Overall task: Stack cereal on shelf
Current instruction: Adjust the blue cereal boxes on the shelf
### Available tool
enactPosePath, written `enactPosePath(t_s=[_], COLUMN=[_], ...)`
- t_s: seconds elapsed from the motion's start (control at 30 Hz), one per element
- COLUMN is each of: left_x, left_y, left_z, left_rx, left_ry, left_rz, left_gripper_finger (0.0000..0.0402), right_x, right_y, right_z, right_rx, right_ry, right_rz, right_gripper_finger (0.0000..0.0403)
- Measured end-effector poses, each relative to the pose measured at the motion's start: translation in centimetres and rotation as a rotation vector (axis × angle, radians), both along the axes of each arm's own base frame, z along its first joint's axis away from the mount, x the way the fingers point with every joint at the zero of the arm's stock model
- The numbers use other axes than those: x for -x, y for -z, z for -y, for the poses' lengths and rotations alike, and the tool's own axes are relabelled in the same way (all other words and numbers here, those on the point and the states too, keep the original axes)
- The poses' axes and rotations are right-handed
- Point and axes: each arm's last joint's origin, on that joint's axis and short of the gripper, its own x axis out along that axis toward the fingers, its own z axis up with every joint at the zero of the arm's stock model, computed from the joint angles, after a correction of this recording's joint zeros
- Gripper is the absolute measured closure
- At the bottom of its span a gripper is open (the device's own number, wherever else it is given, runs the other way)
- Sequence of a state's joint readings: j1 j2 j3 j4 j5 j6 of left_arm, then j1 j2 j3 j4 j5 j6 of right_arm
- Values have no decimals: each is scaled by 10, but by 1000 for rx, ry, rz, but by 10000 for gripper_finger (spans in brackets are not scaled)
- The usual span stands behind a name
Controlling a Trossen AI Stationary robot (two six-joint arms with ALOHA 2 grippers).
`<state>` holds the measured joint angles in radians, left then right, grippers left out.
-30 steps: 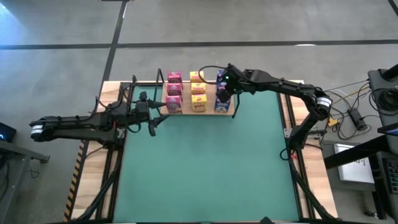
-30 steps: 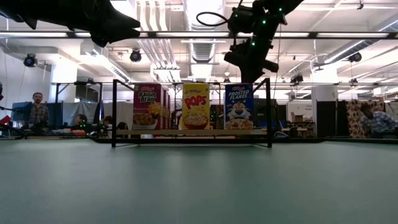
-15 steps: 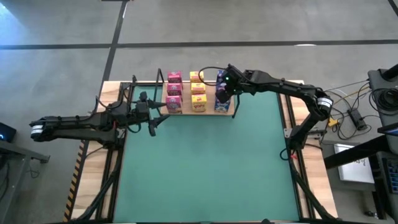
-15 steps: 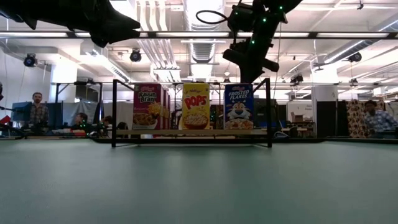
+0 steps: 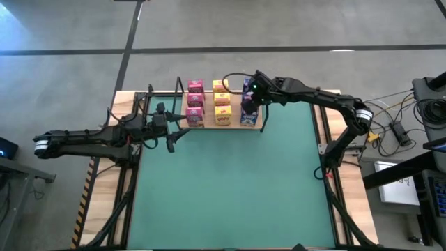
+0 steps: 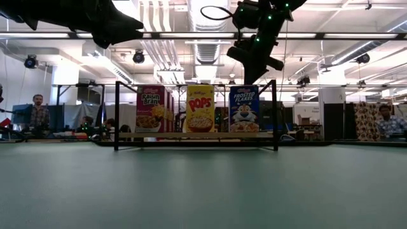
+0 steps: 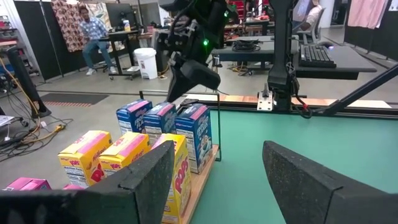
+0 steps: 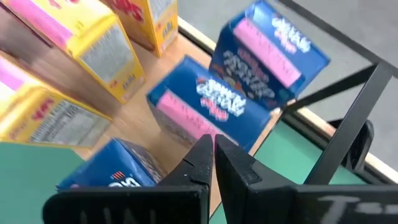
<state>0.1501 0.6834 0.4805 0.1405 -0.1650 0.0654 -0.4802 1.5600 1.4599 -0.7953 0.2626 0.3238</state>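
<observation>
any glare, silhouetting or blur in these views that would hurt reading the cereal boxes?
Low view: ceiling lights backlight both arms into silhouettes; the box fronts on the shelf stay readable. Right wrist view: the blue boxes and yellow boxes look soft and blurred, close to the lens. High view: even light, no glare on the green mat.

9 cereal boxes [image 5: 222,103] upright on the shelf [image 5: 252,126] — 3 pink, 3 yellow, 3 blue.

A robotics lab or open workshop floor, by the look of it: exposed ceiling ducts [image 6: 202,25] and strip lights [image 6: 191,35] overhead, desks [image 7: 323,59] loaded with monitors and cables, a polished concrete floor [image 5: 209,28], black partition curtains [image 7: 43,37], and people [image 6: 39,114] seated at workstations beyond the green tabletop [image 6: 203,184].
</observation>
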Motion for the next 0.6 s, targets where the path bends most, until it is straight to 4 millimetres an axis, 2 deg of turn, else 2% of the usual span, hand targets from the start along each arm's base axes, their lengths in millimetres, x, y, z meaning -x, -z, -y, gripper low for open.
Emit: enactPosePath(t_s=[0.17, 0.37, 0.6], left_x=[0, 0, 0], left_y=[0, 0, 0], left_z=[0, 0, 0], left_rx=[0, 0, 0], left_ry=[0, 0, 0], left_rz=[0, 0, 0], left_gripper_finger=[174, 174, 174], right_x=[-1, 1, -11], right_y=[-12, -18, 2], right_z=[5, 27, 51], right_rx=[42, 136, 178], right_ry=[-12, 5, -1], right_rz=[25, 69, 65], right_gripper_finger=[394, 394, 394])
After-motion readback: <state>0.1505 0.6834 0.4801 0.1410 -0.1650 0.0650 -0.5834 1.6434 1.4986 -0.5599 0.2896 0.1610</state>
